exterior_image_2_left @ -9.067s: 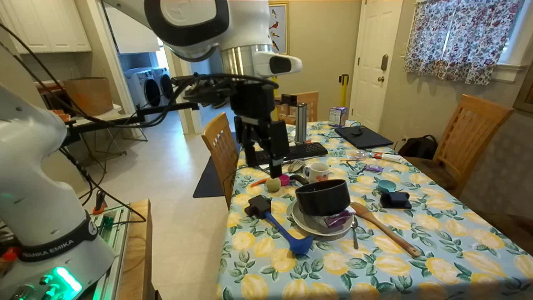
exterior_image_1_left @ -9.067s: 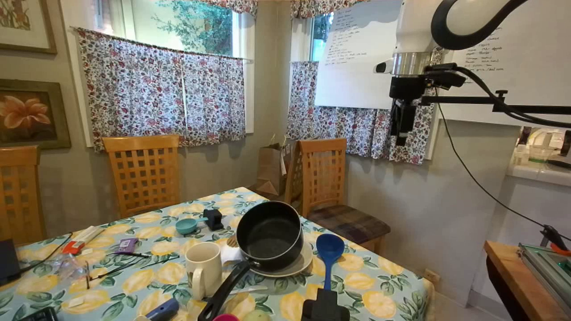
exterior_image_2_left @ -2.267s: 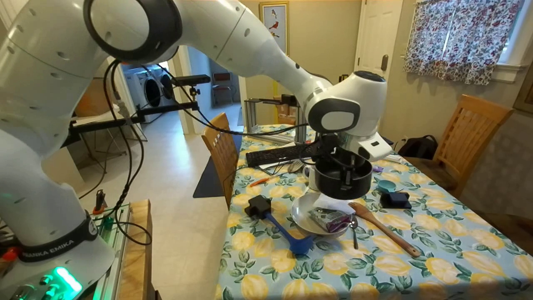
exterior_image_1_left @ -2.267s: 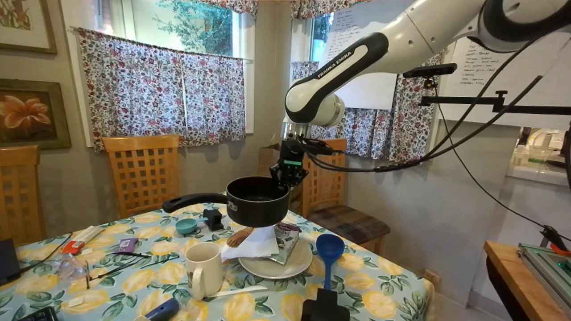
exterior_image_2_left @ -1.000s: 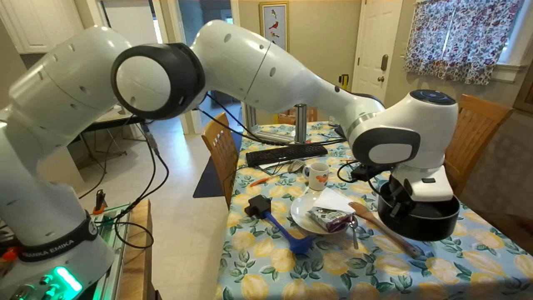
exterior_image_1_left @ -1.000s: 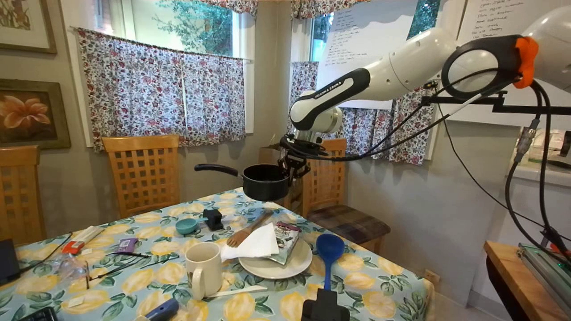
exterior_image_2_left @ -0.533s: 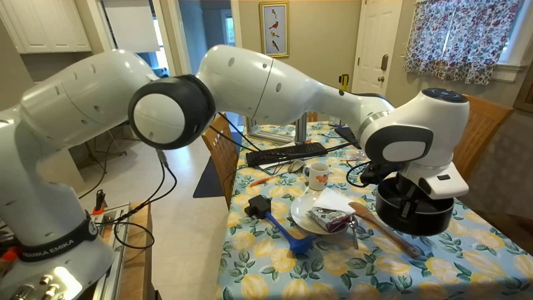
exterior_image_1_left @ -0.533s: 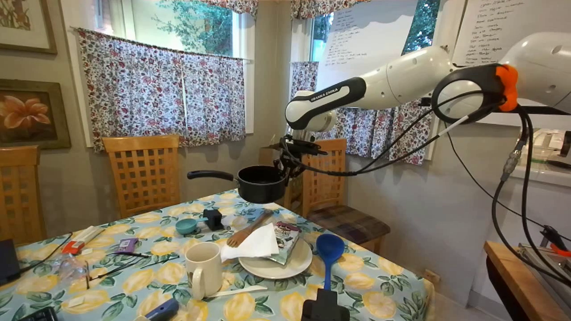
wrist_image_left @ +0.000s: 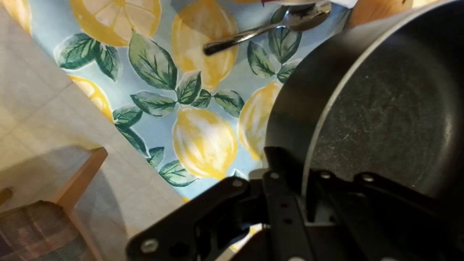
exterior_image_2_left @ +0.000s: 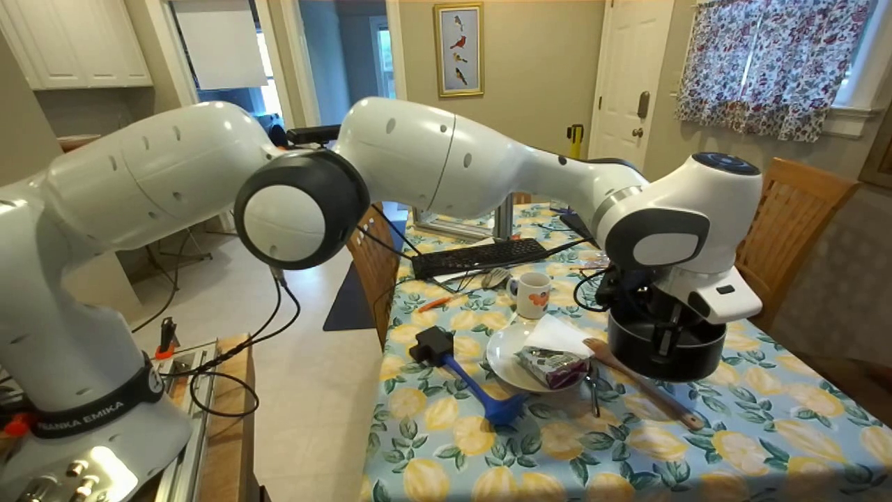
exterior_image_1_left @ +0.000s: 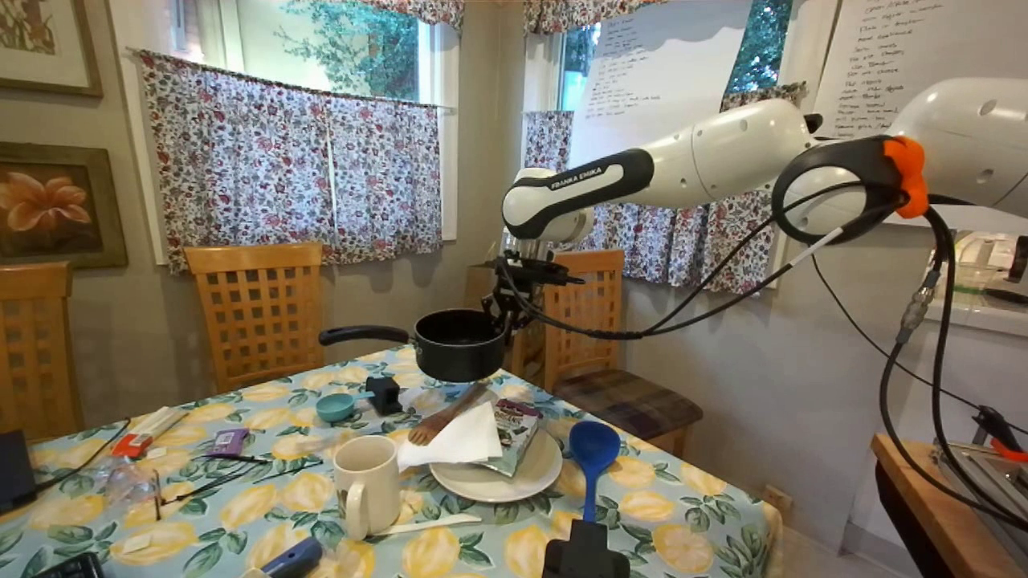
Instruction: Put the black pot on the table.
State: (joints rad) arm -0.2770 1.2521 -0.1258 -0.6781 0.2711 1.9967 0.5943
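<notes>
Gripping the round black long-handled pot point(exterior_image_1_left: 459, 361) by the rim with the black jointed gripper point(wrist_image_left: 300, 170), pinching the wall between the jaws. Suspended roughly level above the cloth-covered table point(exterior_image_2_left: 592, 460) in blue-and-yellow lemon print; in an exterior view, beyond the round white plate point(exterior_image_1_left: 534, 478), apart from it.

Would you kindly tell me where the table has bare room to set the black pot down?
In an exterior view, the table is bare below the blue ladle, spoon and wooden spatula, and again right of the spatula. It is crowded around the white plate, which bears a packet and part of a napkin.
</notes>
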